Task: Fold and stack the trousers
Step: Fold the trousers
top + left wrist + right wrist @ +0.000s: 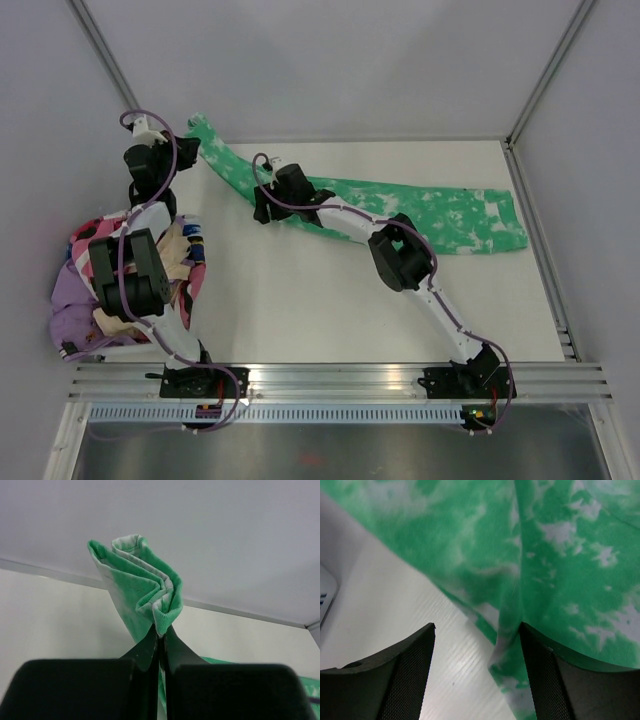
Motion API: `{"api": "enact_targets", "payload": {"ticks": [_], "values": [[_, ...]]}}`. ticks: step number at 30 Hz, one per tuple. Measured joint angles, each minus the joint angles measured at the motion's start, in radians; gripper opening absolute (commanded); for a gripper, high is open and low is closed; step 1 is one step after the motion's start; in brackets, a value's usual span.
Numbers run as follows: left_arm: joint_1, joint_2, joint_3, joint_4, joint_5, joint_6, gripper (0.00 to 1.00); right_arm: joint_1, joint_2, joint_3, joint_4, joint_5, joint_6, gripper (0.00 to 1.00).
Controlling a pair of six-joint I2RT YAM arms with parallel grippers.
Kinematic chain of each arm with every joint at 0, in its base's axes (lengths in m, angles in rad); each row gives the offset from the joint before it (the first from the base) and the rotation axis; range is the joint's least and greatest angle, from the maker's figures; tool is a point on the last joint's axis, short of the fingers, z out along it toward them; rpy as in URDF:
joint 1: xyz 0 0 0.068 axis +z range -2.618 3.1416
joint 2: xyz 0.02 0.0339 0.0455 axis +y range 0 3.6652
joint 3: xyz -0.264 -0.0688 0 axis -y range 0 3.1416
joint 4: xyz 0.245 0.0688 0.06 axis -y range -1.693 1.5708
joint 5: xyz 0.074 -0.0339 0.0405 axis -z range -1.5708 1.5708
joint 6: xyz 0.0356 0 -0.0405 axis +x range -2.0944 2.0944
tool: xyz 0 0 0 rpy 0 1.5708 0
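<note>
Though overhead hides the grip, left end effector [160, 637] pinches bunched trousers [135, 580] | right end effector [477, 630] spread over them

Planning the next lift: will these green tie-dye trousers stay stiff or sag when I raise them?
Probably floppy: the trousers bunch in soft folds where the left gripper pinches them. Likely light, since that small pinch carries the raised end. The rest would probably drag across the table.

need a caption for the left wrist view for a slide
Left hand pinching a bunched end of the green tie-dye trousers, with the pale wall behind.
</note>
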Motion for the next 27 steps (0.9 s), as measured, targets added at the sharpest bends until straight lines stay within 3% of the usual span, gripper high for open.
{"api": "enact_targets", "payload": {"ticks": [8, 18, 27], "values": [[0.0, -0.079, -0.104, 0.143, 0.119, 0.04, 0.02, -0.019, 0.118, 0.154, 0.029, 0.027, 0.119, 0.76], [0.001, -0.128, -0.111, 0.16, 0.185, 0.053, 0.02, 0.003, 0.162, 0.163, 0.164, -0.077, 0.23, 0.78], [0.001, -0.138, -0.148, 0.186, 0.197, 0.071, 0.02, 0.039, 0.109, 0.103, 0.194, -0.16, 0.241, 0.86]]}}
